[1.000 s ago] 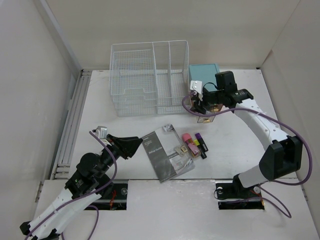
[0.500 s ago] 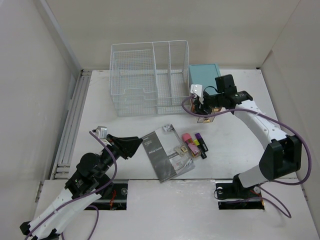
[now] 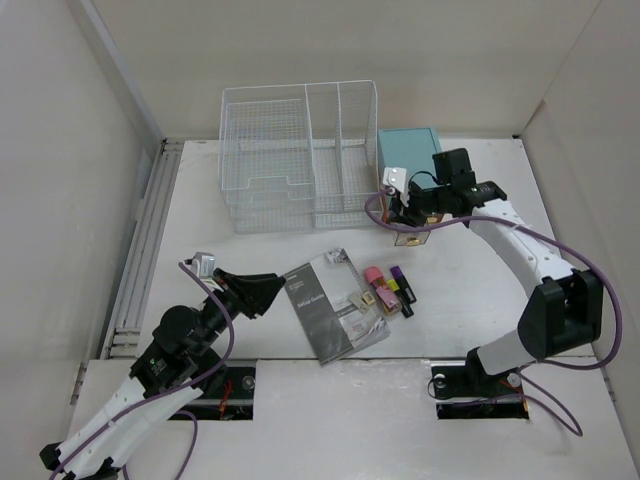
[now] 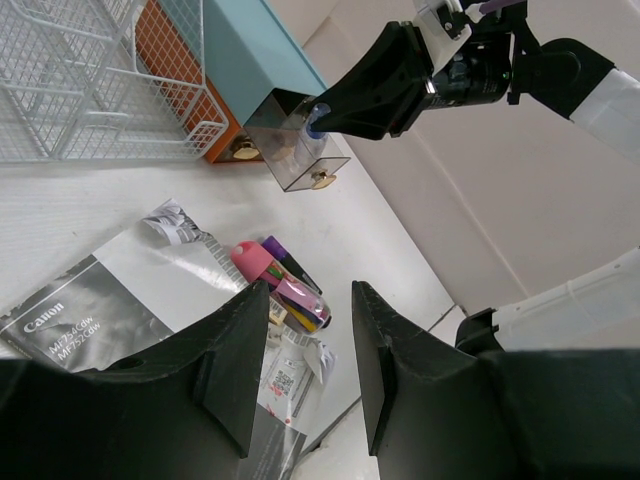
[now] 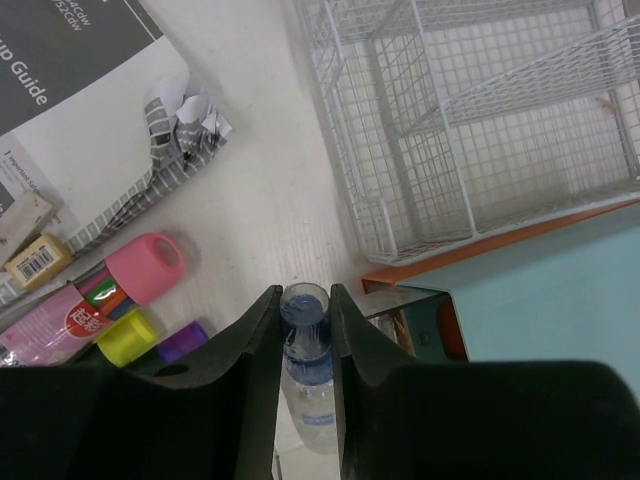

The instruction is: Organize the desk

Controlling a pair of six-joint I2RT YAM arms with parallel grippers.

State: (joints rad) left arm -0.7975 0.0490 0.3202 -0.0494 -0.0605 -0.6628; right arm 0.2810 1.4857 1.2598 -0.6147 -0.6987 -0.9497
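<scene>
Right wrist view: we've got the right jaws clamped on a small blue-capped bottle (image 5: 306, 345), with the tabletop (image 5: 260, 190) down below them. The left jaws hang apart and empty over the tabletop near the booklet (image 4: 90, 300).

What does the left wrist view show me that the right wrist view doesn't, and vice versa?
Left wrist only: the left end effector, open and empty; the whole clear drawer pulled out of the teal box, with the right end effector poised at its open top. Right wrist only: a close look at that end effector's fingers pressed against the blue cap of the bottle, its clear body below. Both: that bottle's cap, the wire rack, Canon booklet and highlighters.
</scene>
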